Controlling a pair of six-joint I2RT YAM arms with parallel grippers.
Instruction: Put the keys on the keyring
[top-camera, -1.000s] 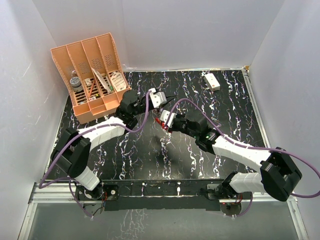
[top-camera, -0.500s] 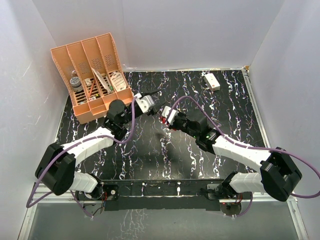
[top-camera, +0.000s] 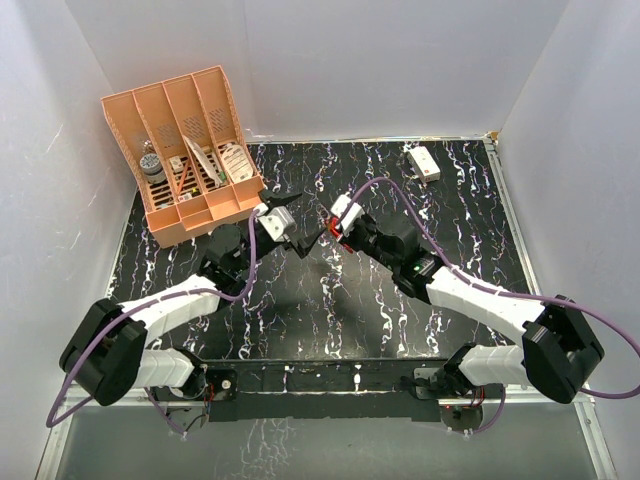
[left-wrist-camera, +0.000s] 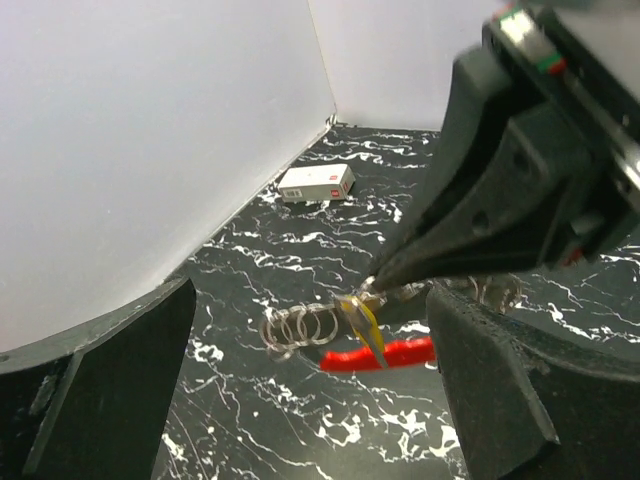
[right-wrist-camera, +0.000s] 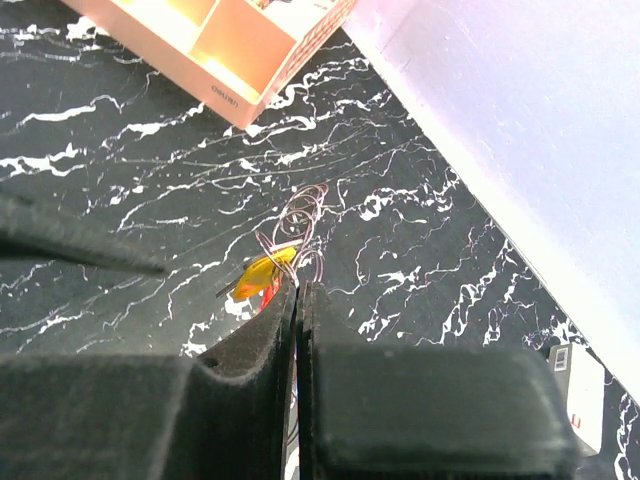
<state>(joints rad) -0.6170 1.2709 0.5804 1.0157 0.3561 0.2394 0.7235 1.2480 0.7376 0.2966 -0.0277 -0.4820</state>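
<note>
Left gripper (top-camera: 300, 224): jaws were shut a second ago, now spread wide and empty, drawn back toward its own side. Right gripper (right-wrist-camera: 297, 292) stays clamped on the red keyring (left-wrist-camera: 385, 353), mid-table between the arms. Yellow-headed key (left-wrist-camera: 361, 314) and blurred silvery pieces (left-wrist-camera: 298, 327) hang just beside it. Reads as a release: the bundle now depends on the right arm alone.

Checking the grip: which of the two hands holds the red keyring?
The right hand, its fingers pinched shut on the keyring; the left hand stands wide open beside it, holding nothing.
</note>
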